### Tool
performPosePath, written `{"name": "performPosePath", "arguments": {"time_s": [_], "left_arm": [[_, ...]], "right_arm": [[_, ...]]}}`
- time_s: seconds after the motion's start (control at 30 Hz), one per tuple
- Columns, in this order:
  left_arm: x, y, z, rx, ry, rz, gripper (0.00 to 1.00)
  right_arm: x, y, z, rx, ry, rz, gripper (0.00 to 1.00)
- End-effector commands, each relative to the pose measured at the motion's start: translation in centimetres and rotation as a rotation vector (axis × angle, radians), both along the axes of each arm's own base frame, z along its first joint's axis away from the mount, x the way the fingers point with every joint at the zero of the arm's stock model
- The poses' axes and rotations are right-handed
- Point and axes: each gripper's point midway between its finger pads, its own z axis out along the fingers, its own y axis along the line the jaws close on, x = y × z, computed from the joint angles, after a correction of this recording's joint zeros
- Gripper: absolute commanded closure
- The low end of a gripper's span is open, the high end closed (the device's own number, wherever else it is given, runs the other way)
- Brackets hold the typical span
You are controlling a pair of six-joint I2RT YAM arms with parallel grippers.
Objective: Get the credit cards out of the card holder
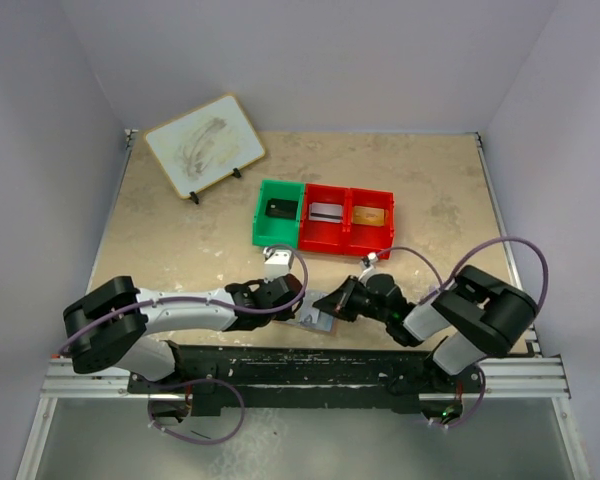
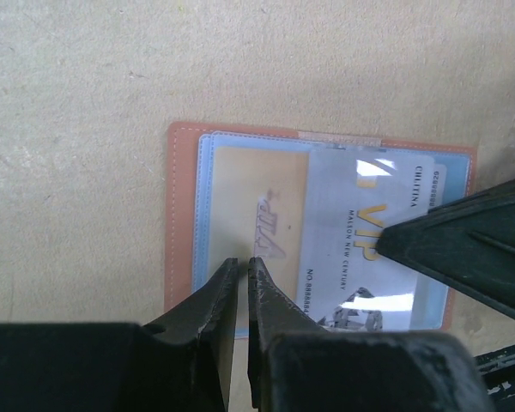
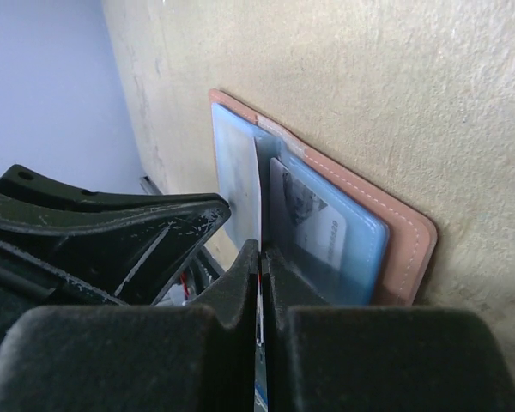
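From above, the card holder (image 1: 318, 322) is only a small greyish patch on the desk (image 1: 180, 250) near the front edge. It lies midway between the two arm bases, and both wrists cover much of it. The left end effector (image 1: 285, 292) comes in from the left and the right end effector (image 1: 332, 303) from the right. They almost meet over the holder, and their fingers cannot be made out here. Farther back stand a green bin (image 1: 260, 228) and a red two-part bin (image 1: 320, 243) side by side. Each compartment holds something flat, too small to identify. The left wrist's pale camera housing shows just in front of the green bin. A pale board (image 1: 205, 147) leans on a stand at the back left.

In the left wrist view the holder lies open and flat. A yellowish card (image 2: 249, 193) sits under the left clear panel and a white VIP card (image 2: 343, 215) overlaps the middle. The left fingers are all but together over the yellowish card, with nothing seen between them. The right end effector hides the holder's right edge.

In the right wrist view the right fingers are pressed tight on a thin pale sheet (image 3: 259, 202) standing up from the holder. Whether it is a card or an inner flap is unclear. The left end effector's tip meets the far panel.
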Motion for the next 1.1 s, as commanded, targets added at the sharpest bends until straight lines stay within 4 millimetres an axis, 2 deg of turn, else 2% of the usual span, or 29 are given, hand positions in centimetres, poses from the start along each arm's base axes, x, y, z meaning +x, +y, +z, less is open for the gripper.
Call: {"name": "performPosePath", "arguments": {"time_s": [0.0,0.3,0.5,0.6,0.63,0.87,1.07], "left_arm": [[0.4,0.7,0.9,-0.004,-0.038,0.029,0.94],[0.2,0.2,0.6,-0.007,-0.019,0.013,0.94],[0.1,0.6,0.7,-0.001,-0.023,0.015,0.96],[0.1,0.7,1.0,-0.011,-0.028,0.020,0.96],[0.2,0.7,1.3,-0.023,-0.036,0.024,0.95],[0.8,0.9,3.9,-0.082,-0.096,0.047,0.84],[1.4,2.7,4.8,-0.029,-0.140,0.089,0.62]], "right_arm": [[0.6,-1.2,-0.2,-0.079,-0.019,-0.030,1.00],[0.8,-1.2,1.4,-0.079,-0.067,-0.021,1.00],[1.7,-2.8,2.6,-0.181,-0.113,-0.073,1.00],[2.3,-3.6,4.3,-0.186,-0.193,-0.108,1.00],[2.5,-3.8,5.8,-0.150,-0.249,-0.124,1.00],[2.5,-5.7,10.2,-0.091,-0.495,-0.173,1.00],[3.0,-7.5,13.4,-0.155,-0.689,-0.210,1.00]]}}
